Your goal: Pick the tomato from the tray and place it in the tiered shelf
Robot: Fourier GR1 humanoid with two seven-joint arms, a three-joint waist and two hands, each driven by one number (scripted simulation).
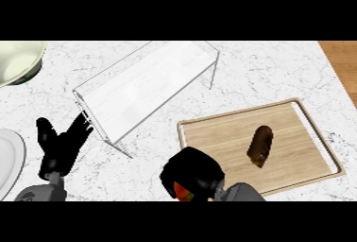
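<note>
Red tomato [182, 191] is showing under the right hand [193, 175], whose fingers are curling round it just off the tray [209, 124]; carrying it over, it risks clipping the shelf [143, 85] edge

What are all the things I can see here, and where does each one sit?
Counter: one, white marble, under everything.
Tiered shelf: one, white, upper middle, set at a slant.
Tray: one, light wood, lower right.
Dark oblong item: one, brown, lying on the tray; I cannot tell what it is.
Tomato: one, red, mostly hidden inside the right hand, just left of the tray.
Bowl: one, pale green, top left corner.
Plate: one, white, left edge.
Left hand: black, open, fingers up, lower left.
Right hand: black, curled round the tomato.
</note>
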